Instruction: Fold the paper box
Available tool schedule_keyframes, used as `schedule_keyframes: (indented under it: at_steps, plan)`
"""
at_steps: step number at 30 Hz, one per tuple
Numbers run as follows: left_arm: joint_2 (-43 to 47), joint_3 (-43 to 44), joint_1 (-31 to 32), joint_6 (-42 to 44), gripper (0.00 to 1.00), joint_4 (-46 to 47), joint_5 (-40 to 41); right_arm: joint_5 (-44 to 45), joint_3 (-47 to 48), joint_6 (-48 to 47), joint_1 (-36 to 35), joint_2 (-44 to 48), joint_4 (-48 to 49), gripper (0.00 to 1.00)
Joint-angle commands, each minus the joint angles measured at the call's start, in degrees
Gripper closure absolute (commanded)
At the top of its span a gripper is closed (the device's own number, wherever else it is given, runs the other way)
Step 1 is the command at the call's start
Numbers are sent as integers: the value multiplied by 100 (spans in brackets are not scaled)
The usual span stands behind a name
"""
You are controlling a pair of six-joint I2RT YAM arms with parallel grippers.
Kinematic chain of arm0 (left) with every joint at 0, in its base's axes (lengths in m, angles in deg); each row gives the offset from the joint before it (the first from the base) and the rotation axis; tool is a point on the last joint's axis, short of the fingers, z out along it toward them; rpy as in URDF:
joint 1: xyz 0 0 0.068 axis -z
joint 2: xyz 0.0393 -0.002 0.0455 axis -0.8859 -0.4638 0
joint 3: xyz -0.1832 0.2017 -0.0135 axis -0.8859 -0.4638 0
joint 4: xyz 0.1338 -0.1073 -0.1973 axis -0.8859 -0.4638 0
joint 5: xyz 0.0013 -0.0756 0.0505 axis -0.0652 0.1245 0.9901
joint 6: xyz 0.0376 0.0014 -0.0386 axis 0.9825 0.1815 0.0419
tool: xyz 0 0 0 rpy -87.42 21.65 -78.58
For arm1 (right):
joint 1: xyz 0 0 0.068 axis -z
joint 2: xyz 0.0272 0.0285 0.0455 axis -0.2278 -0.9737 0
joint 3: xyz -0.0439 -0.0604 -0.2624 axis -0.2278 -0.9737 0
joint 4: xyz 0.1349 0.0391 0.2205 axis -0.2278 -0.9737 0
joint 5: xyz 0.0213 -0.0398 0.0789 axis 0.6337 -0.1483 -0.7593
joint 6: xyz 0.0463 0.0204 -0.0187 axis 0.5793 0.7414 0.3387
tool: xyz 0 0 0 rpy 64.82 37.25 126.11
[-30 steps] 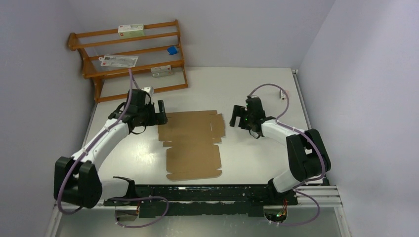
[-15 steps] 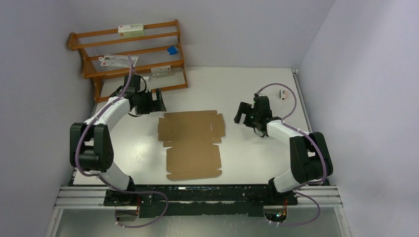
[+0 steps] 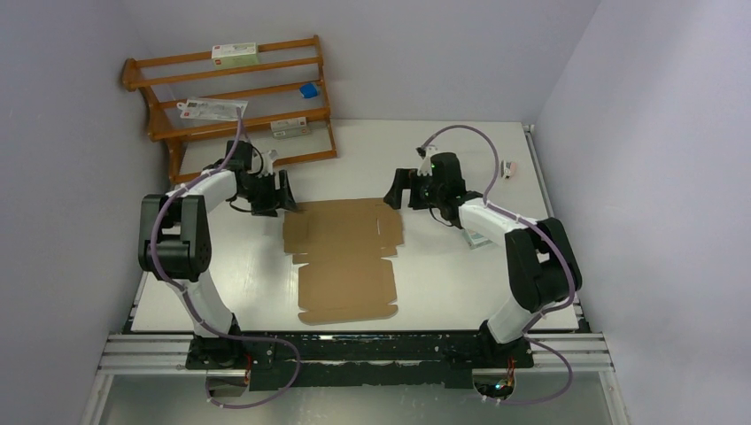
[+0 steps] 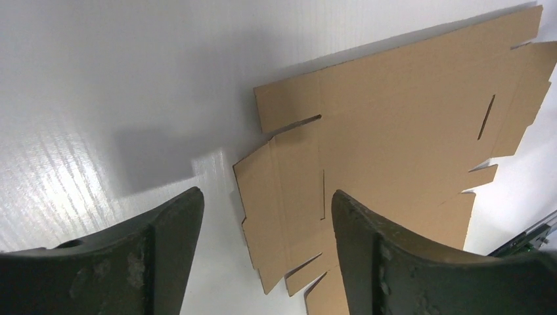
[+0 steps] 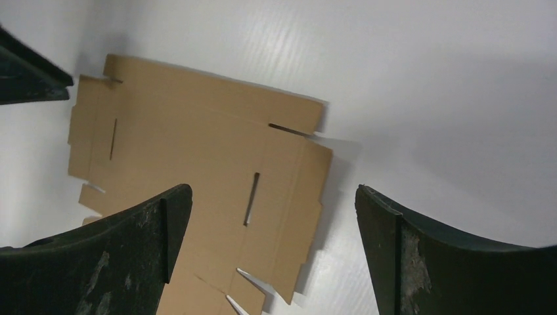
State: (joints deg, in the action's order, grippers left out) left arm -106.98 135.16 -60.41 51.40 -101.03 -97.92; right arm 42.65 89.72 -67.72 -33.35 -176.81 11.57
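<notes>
The paper box (image 3: 345, 252) is a flat, unfolded brown cardboard sheet with flaps and slots, lying in the middle of the white table. It also shows in the left wrist view (image 4: 394, 144) and the right wrist view (image 5: 197, 170). My left gripper (image 3: 285, 197) is open and empty, just off the sheet's far left corner. In its wrist view the left gripper (image 4: 266, 203) straddles the sheet's left edge from above. My right gripper (image 3: 396, 190) is open and empty at the sheet's far right corner. In its wrist view the right gripper (image 5: 272, 200) hangs over the right side flap.
A wooden rack (image 3: 235, 102) with small white cartons and a blue item stands at the back left against the wall. A small white object (image 3: 508, 167) lies at the far right. A pale carton (image 3: 478, 237) lies under the right forearm. Walls close both sides.
Both arms moved toward the sheet's far corners. The left gripper came down to the left corner; the right gripper moved left to the right corner. The sheet has not moved.
</notes>
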Motion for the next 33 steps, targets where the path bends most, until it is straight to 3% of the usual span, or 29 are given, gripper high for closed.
schedule_keyframes:
  at_steps: [1, 8, 13, 18, 26, 33]
  plan:
    - [-161, 79, -38, 205, 28, -56, -416, -695, 297, -312, -122, -243, 266, 1]
    - [-344, 67, -40, 322, 53, -102, -497, -902, 678, -515, -204, -450, 249, 2]
    - [-445, 65, -38, 355, 63, -89, -607, -1000, 695, -561, -231, -457, 312, 2]
    - [-519, 73, -31, 414, 80, -51, -885, -1097, 883, -829, -247, -502, 170, 2]
    - [-412, 111, 205, 618, 94, -86, -961, -1530, 1218, -1390, -254, -705, -80, 3]
    - [23, 112, 471, 825, 95, -64, -700, -2602, 1736, -2306, -258, -1159, -479, 9]
